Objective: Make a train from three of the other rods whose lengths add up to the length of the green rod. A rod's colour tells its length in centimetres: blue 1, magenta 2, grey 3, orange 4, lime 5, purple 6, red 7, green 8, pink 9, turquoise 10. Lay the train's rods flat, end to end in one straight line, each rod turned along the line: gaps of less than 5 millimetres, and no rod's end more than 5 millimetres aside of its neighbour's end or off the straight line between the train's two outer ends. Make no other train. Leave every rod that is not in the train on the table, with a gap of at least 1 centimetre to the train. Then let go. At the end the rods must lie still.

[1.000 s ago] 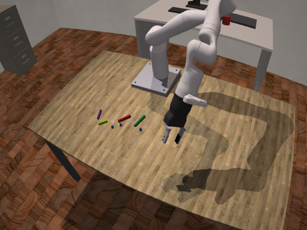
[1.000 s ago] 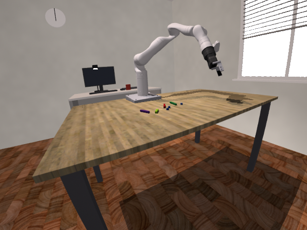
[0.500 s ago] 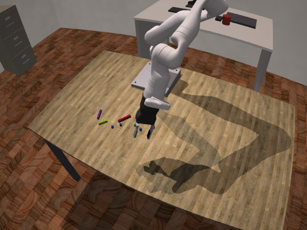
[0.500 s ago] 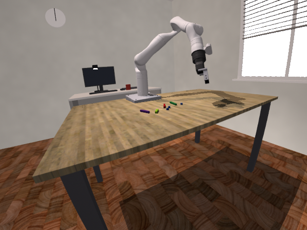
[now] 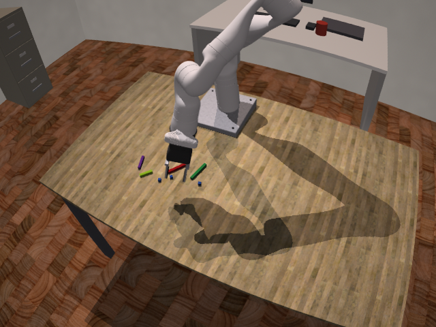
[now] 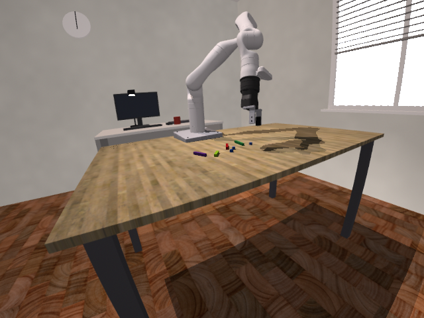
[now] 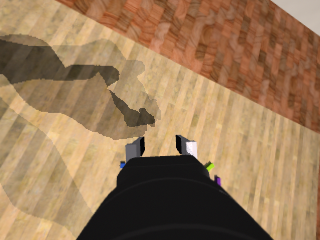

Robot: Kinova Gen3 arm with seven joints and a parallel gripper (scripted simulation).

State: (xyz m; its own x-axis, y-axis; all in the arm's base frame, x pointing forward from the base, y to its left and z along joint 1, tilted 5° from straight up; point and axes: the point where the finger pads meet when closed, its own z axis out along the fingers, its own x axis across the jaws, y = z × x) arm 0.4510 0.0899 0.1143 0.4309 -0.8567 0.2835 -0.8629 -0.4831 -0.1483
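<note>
Approaching the rods, nothing picked yet.

Left to right on the wood-plank table (image 5: 317,197): purple rod (image 5: 141,162), lime rod (image 5: 146,173), two blue cubes, red rod (image 5: 176,167), green rod (image 5: 198,171), third blue cube. Gripper (image 5: 175,173) above red, jaws wide open, empty. Next, probably: descend on purple, then two blues. Parquet floor, desk behind.
</note>
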